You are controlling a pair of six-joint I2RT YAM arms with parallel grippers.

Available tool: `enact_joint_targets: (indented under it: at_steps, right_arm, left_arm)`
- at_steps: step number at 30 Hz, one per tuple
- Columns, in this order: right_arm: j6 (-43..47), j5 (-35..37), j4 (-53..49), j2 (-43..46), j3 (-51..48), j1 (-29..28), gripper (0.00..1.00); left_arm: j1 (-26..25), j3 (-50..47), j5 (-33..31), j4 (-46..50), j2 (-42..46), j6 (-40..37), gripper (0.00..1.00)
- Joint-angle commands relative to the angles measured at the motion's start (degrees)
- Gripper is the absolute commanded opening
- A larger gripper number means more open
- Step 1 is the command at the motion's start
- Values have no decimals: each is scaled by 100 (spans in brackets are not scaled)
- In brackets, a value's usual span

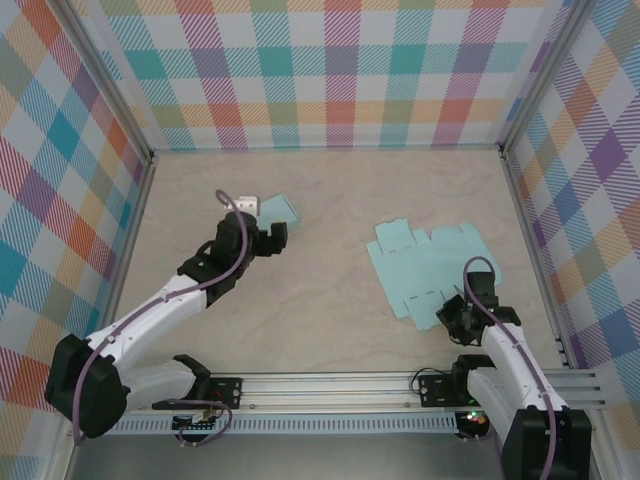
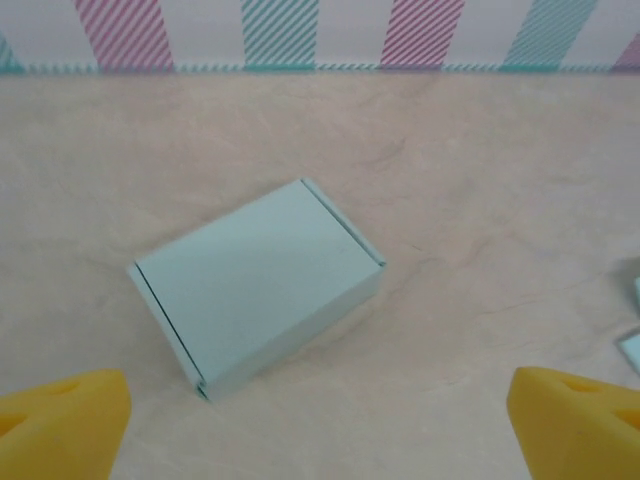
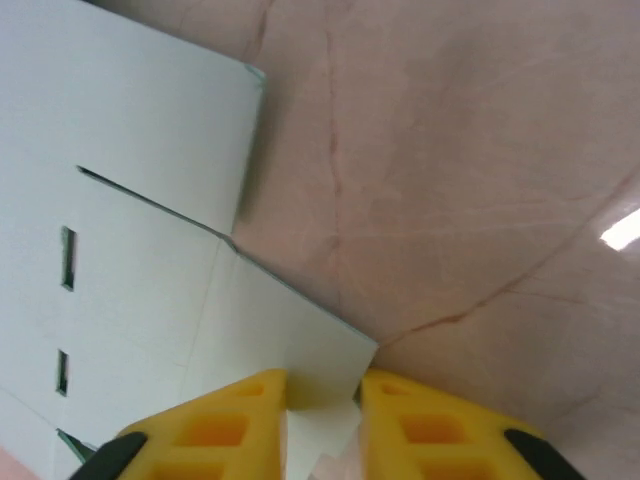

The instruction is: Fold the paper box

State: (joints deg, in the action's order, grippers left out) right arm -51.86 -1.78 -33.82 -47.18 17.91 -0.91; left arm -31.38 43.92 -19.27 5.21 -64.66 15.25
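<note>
Key relation: the flat blank [image 1: 425, 262] lies unfolded on the right half of the surface [image 1: 330, 330], and it spreads far and left from the right claw [image 1: 452, 318]. The claw sits at the blank's near edge, close to the near-right corner. The blank's long side runs roughly left-right, slightly skewed, so any lift from that corner would turn the panel up toward the far side. The right arm is clearly the nearer 1; the left arm is well apart from the blank, over on the left half.

Right claw [image 3: 322, 400]: closed down to a narrow gap, with a corner of the flat blank [image 3: 130, 250] between the 2 yellow fingers [image 3: 240, 420]. It reads as closing on that corner flap, not yet a pinch. Slots and crease lines in the sheet show to the left of the fingers, and the sheet looks flat on the surface apart from that corner.

Left claw [image 1: 265, 238]: wide open, holding nothing. In its wrist view the left claw [image 2: 318, 425] has its 2 pads at the bottom corners, and the folded box [image 2: 258, 285] sits just beyond them, closed up and lying skewed on the surface – not touching either pad. From above, the folded box [image 1: 283, 210] lies just far of the claw on the left side.

My read: the folded box is done, and work on the blank is at its first fold – everything is left to do there.
</note>
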Motion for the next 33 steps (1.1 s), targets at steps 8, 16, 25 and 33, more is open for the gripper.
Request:
enact_joint_targets:
  at_steps: [8,16,25,33]
  right_arm:
    - [-341,-1134,3302,-1982,353,-1937,12]
    - [-137,-1424,3682,-2669,654,-2291,41]
    - [443,-2097,3615,-2475,736,-2322,39]
    - [764,-2848,3882,-2988,885,-2602,36]
  left_arm:
    - [-348,-731,146,128,453,3608,84]
    - [-1057,-425,-786,1227,260,4302,85]
    - [-1936,102,-1510,1666,-869,5139,82]
    - [-2247,787,-1730,1780,-1836,5338,78]
